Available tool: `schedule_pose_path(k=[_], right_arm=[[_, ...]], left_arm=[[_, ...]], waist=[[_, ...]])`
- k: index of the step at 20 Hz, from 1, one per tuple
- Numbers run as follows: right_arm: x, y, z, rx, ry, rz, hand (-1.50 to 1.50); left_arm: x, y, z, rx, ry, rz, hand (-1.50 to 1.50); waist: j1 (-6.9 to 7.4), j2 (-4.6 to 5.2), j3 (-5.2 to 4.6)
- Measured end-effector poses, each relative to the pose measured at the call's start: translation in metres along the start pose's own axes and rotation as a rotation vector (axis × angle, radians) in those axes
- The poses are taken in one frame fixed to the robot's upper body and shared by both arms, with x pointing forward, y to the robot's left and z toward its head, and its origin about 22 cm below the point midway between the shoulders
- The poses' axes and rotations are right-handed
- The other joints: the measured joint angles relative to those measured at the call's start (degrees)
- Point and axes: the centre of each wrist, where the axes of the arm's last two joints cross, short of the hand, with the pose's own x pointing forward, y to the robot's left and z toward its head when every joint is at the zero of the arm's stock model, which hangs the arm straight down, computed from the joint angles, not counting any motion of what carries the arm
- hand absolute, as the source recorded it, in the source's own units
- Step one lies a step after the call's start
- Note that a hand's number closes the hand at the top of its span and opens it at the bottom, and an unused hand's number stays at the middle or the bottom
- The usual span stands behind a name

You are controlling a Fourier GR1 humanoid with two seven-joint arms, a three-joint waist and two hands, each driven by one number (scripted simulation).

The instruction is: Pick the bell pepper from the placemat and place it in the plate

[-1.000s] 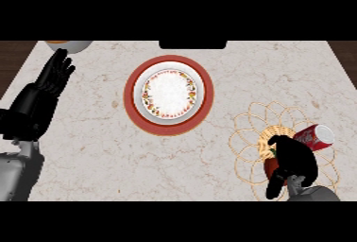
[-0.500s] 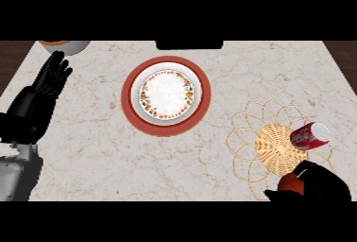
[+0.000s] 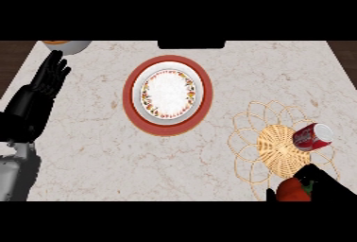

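Pepper [image 3: 293,191] half hidden in right hand [image 3: 322,182], both cut off below

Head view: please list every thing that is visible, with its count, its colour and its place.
plate: one, white centre with a patterned ring and red rim, middle of the counter.
placemat: one, tan woven with looped wire edge, right side.
can: one, red, standing upright on the placemat.
bell pepper: one, red, lower right edge, in the right hand.
bowl: one, pale with orange inside, top left corner, partly cut off.
counter: one, light marble.
left hand: black, open, resting at the left edge, fingers up.
right hand: black, lower right, curled round the bell pepper.
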Motion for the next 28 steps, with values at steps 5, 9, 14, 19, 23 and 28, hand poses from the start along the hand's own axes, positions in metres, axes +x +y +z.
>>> schedule_pose_path(k=[5,9,14,19,23,28], right_arm=[[0.032,-0.031,0.019,-0.092,-0.169,-0.170,1.50],[0.063,-0.044,0.028,-0.128,-0.272,-0.304,1.50],[0.112,-0.060,0.026,-0.133,-0.378,-0.391,1.50],[0.163,-0.059,0.013,-0.119,-0.441,-0.397,1.50],[0.201,-0.062,-0.005,-0.091,-0.465,-0.421,1.50],[0.241,-0.047,-0.030,-0.048,-0.457,-0.442,1.50]], left_arm=[[0.003,-0.009,-0.004,-0.008,-0.005,0.000,0.00],[0.006,-0.006,-0.003,-0.018,-0.005,0.007,0.00],[0.008,-0.006,-0.009,-0.018,-0.006,0.003,0.00],[-0.004,-0.012,-0.008,-0.023,-0.010,0.003,0.00],[0.003,-0.009,-0.012,-0.027,-0.011,0.005,0.00],[0.004,-0.016,-0.015,-0.042,-0.016,0.012,0.00]], waist=[[0.44,0.03,0.01],[0.89,0.09,0.02],[1.06,0.21,0.01],[1.32,0.31,0.02],[1.79,0.39,0.03],[2.32,0.55,0.04]])
